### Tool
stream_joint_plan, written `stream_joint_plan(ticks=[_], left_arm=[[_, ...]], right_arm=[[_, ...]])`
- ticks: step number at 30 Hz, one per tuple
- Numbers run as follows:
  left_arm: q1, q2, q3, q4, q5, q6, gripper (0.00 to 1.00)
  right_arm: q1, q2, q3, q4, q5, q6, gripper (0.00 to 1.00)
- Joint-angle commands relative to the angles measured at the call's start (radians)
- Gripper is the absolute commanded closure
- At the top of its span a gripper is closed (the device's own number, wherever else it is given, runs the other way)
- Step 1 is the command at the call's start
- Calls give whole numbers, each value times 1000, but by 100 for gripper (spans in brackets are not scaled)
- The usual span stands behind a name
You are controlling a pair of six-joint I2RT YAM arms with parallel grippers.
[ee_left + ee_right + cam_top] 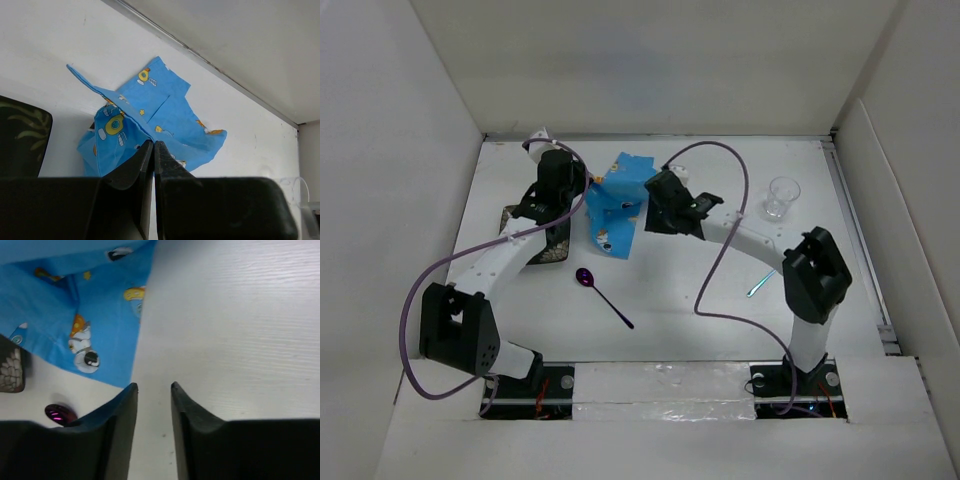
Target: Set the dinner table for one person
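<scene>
The left gripper (153,144) is fully closed, pinching the raised blue cloth (170,115). The right gripper (153,387) is half-open and empty, over the dinner table (240,315) beside the cloth.

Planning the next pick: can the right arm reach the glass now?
Probably yes: the right gripper is open and empty, and the glass stands alone, close beside that arm.

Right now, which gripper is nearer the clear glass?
Right. The right gripper, open, hovers left of the glass, beside the blue cloth. The left gripper is farther left, across the cloth, shut on its raised fold.
</scene>
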Motion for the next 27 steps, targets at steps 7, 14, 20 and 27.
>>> stream_joint_plan(ticks=[7,14,20,27], left_arm=[[4,-28,-1,31,-22,10,100],[4,-32,-12,34,-34,13,100],[4,-32,-17,37,-39,12,100],[4,-43,-32,37,-54,26,100]], right_arm=[[138,302,238,-88,-25,-66,48],[161,421,353,-179,24,-68,42],[181,470,356,-251,95,-43,49],[181,507,362,-276,101,-57,98]])
